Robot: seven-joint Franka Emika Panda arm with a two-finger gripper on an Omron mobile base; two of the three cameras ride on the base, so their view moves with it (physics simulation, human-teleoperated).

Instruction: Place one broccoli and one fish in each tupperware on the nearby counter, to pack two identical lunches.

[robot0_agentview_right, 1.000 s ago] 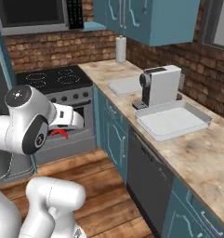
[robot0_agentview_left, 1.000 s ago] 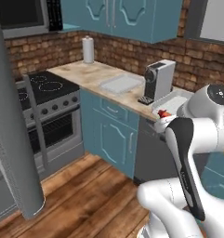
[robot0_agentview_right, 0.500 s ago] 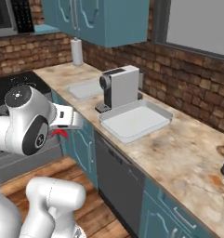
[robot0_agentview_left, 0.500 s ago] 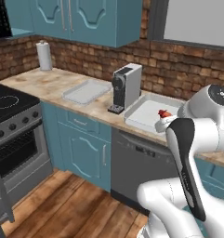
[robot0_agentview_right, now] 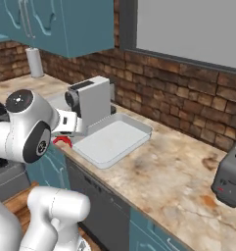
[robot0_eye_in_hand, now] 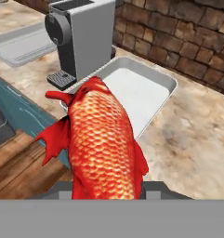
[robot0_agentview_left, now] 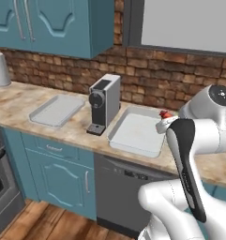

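- The fish (robot0_eye_in_hand: 102, 146), bright orange-red with scaled flanks and red fins, stands lengthwise between the fingers (robot0_eye_in_hand: 104, 188) in the hand view, its body rising from the bottom of that view and hiding most of both tips.
- The fingers are closed on the fish, one on each flank; only small dark parts of them show beside its lower body.
- In the left base view a red bit of the fish (robot0_agentview_left: 166, 114) shows at the hand, just beside the far right corner of the closer tupperware (robot0_agentview_left: 133, 132).
- In the right base view its red tail (robot0_agentview_right: 62, 141) hangs under the hand at the front edge of the table (robot0_agentview_right: 178, 171), just short of that tupperware (robot0_agentview_right: 112, 139).
- This tupperware, a shallow pale tray with a low rim, lies on the table just right of the coffee machine (robot0_agentview_left: 103, 103); nothing lies in it.
- The second tupperware (robot0_agentview_left: 56, 110) lies on the other side of the coffee machine, and its visible floor is bare too.
- In the hand view the fish's head end points toward the closer tupperware (robot0_eye_in_hand: 146, 93), with the coffee machine (robot0_eye_in_hand: 78, 39) to the upper left.
- A paper towel roll (robot0_agentview_left: 0, 69) stands at the far left of the table, against the brick wall.
- A dark toaster (robot0_agentview_right: 229, 179) sits at the right end of the table, well apart from both trays.
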